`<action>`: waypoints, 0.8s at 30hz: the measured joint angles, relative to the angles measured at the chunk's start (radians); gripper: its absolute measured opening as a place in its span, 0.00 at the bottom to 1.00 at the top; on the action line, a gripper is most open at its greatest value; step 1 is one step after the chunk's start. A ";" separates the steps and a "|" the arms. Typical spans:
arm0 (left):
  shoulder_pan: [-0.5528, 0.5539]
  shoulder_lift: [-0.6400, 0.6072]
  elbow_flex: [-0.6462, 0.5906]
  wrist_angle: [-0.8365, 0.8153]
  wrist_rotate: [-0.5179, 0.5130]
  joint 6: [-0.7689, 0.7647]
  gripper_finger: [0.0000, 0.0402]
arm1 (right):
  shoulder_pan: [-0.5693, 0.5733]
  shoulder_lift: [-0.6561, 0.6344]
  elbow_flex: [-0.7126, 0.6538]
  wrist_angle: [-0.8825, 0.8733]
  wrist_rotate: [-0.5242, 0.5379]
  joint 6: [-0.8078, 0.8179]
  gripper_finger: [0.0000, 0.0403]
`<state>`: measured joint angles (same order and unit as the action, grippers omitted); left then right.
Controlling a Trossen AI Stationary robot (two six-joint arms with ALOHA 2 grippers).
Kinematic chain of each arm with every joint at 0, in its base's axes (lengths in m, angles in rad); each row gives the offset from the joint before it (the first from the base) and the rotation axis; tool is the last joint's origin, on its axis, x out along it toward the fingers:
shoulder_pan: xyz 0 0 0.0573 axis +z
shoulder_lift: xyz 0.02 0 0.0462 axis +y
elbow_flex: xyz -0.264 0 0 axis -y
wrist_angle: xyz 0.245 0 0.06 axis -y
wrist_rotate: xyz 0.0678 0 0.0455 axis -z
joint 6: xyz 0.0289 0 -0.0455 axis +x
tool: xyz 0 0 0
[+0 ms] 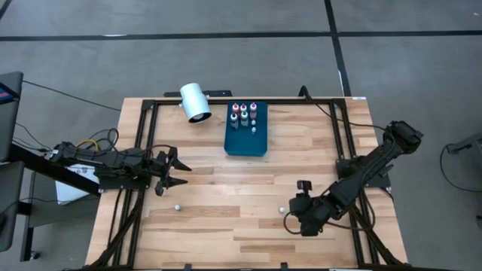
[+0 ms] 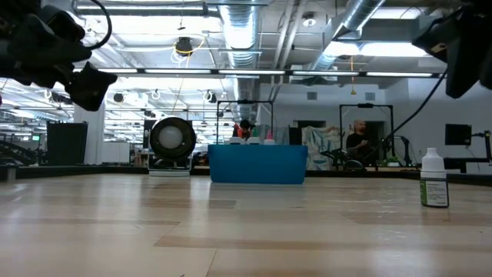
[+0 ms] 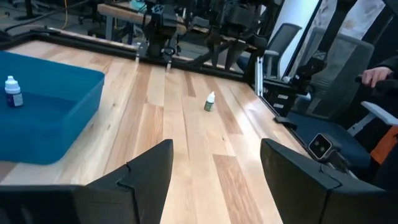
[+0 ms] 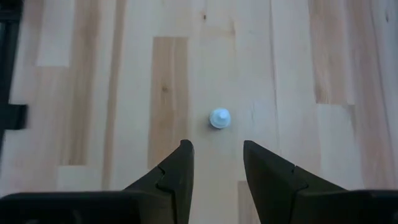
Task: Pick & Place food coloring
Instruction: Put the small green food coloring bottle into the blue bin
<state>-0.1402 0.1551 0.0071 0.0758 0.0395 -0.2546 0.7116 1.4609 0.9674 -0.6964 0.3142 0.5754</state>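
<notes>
Several food coloring bottles (image 1: 243,113) stand upright at the far end of the blue tray (image 1: 245,143). One small bottle (image 1: 282,211) stands upright on the wood near the right front, also seen in the low view as the bottle (image 2: 434,178) and in the left wrist view as the bottle (image 3: 210,101). My right gripper (image 4: 217,155) hovers open just above and to the right of it, slanting down; the bottle's white cap (image 4: 219,118) lies ahead of the fingertips. Another bottle (image 1: 177,205) stands at the left front. My left gripper (image 1: 175,170) waits open at the table's left.
A large white cylinder (image 1: 195,102) lies on its side at the far edge, left of the tray. Black frame rails (image 1: 248,100) run along the table's far, left and right sides. Bare wood lies between the tray and the front edge.
</notes>
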 joint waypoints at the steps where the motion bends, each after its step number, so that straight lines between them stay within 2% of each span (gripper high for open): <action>1: 0.000 0.000 0.000 -0.002 0.000 0.000 0.58 | 0.000 0.000 -0.004 0.002 0.001 0.000 0.32; 13: 0.000 0.000 0.000 -0.020 -0.001 0.001 0.58 | -0.049 0.000 -0.080 0.159 -0.003 -0.008 0.32; 24: 0.000 0.000 0.000 -0.019 -0.001 0.006 0.58 | -0.135 0.001 -0.132 0.245 -0.159 -0.008 0.33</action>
<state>-0.1402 0.1551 0.0071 0.0566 0.0383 -0.2487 0.5767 1.4616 0.8349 -0.4519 0.1555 0.5678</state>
